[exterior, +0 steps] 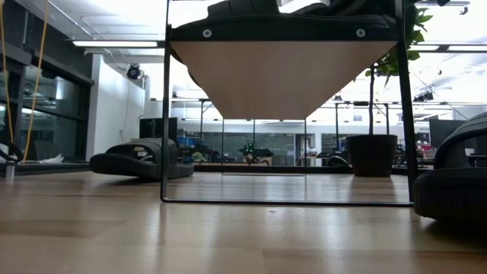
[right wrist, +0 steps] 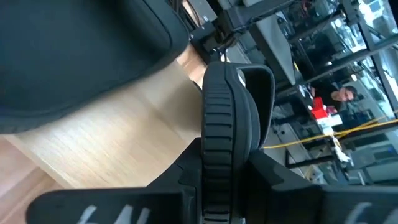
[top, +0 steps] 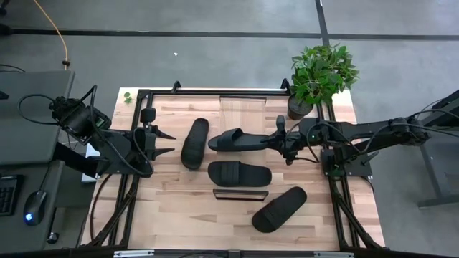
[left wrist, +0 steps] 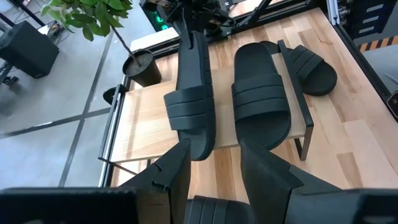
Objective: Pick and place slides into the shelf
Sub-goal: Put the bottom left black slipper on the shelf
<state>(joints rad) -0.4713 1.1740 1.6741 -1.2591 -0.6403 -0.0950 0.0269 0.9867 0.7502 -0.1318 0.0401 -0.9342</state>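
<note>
Big open workshop, grey floor, butcher-block bench with a potted green plant at the far right corner. Right hand is clamped on the heel end of one black foam slide sandal, held on edge over the light-wood shelf. Another black slide already lies on the shelf. Two more are on the bench: one left, one near right. Left hand waits at the left, fingers spread, empty. So about a quarter done, I'd say.

left end effector: open, idle | right end effector: clamped
</note>
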